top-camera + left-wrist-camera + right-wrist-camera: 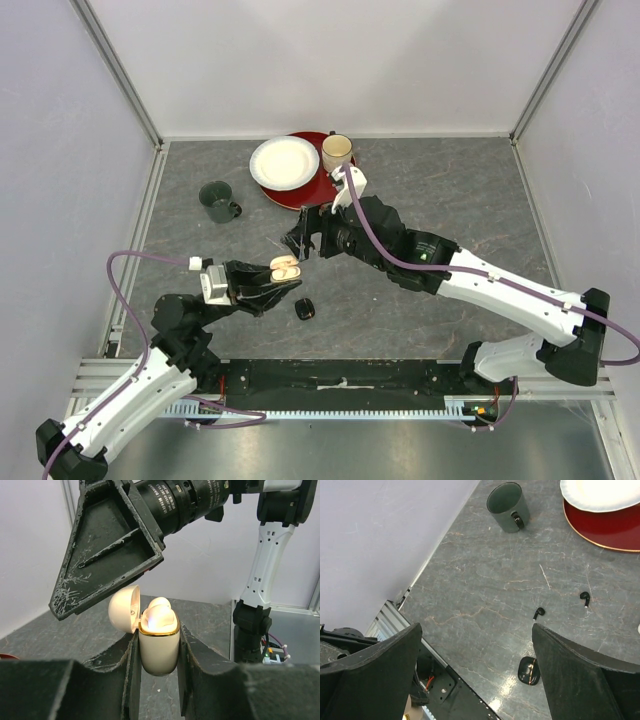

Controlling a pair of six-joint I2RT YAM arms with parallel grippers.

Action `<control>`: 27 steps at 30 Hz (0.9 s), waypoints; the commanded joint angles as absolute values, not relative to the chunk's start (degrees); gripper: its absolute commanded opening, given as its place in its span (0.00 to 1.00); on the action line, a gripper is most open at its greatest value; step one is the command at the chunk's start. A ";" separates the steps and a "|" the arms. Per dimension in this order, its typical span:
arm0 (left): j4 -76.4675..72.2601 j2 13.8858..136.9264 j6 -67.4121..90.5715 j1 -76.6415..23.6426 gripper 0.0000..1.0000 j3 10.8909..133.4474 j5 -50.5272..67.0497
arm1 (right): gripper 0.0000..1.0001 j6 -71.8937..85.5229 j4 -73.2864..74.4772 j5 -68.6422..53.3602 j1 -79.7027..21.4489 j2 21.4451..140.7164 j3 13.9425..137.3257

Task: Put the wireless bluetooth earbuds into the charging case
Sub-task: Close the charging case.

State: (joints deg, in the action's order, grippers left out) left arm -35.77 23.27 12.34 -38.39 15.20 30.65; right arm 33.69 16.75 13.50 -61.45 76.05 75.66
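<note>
**A:** While the left gripper (158, 640) is clamping the cream charging case (159, 656) by its two sides, over the middle of the table (485, 580), what is the other arm doing?

**B:** The right gripper (476, 675) is hanging just beyond it, jaws standing wide with nothing between them. The lid (124, 609) is tipping open to one side. Two pinkish-beige earbuds (159, 616) are sitting in the wells, their rounded heads showing above the gold rim.

**A:** Are they sitting fully home?

**B:** The stems are hiding inside the case, so I cannot tell. I am judging this pair nearly done, and the step in hand is pressing them down and shutting the lid.

**A:** How should I be doing that well?

**B:** I would be coming down slowly with one finger flat on the heads, then swinging the lid over from its hinge side. The left grip should be holding firm and upright, so the case is not twisting or slipping.

**A:** And the others?

**B:** Two black earbuds (538, 612) are lying apart on the table, just on the far side of the closed black case (528, 670). The green mug (506, 507) is standing well beyond them, far and to the left.
</note>
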 commanded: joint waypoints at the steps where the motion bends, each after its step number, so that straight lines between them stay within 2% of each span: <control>1: -36.56 23.55 13.18 -38.50 0.02 17.31 32.87 | 0.97 35.51 16.35 11.95 -61.17 76.46 76.29; 12: -36.12 24.79 13.62 -38.50 0.02 17.49 31.82 | 0.97 35.68 16.00 9.23 -61.08 76.64 74.53; 27: -34.28 27.07 16.87 -38.41 0.02 17.84 26.28 | 0.97 39.20 12.75 8.96 -61.08 71.28 65.66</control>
State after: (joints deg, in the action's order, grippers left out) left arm -31.77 26.17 14.55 -38.39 15.38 29.63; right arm 37.95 14.87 9.96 -60.90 74.00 68.36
